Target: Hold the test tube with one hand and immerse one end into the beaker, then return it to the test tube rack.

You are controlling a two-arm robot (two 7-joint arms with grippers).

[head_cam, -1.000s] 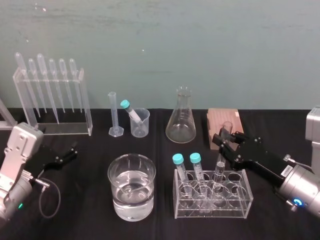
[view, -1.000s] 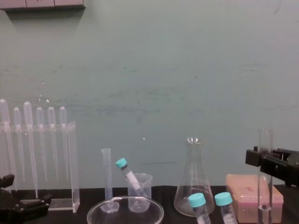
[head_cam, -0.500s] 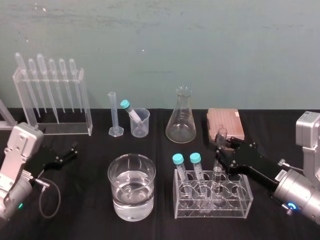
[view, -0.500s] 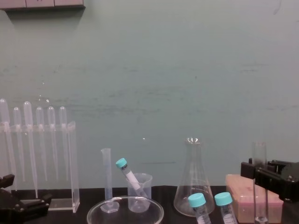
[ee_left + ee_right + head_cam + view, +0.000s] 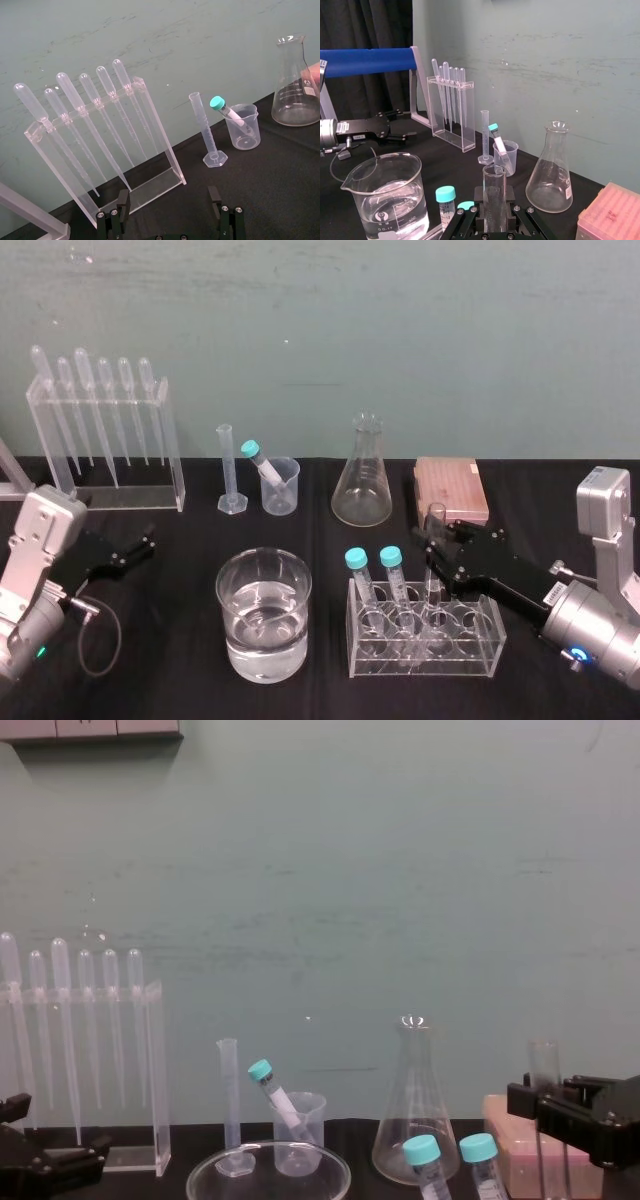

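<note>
Black tabletop [image 5: 170,670]: your right gripper [image 5: 437,544] clamped the test tube [image 5: 436,515], upright in the clear test tube rack [image 5: 425,662] beside two teal-capped tubes [image 5: 390,578]; your left gripper [image 5: 135,548] sat parked left, fingers apart.

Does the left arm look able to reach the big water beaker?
Probably yes. The left gripper is open, and only bare black cloth lies between it and the beaker; the pipette stand stands farther back, off that path.

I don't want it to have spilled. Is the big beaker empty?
No, the beaker holds clear water, filling roughly half of it.
</note>
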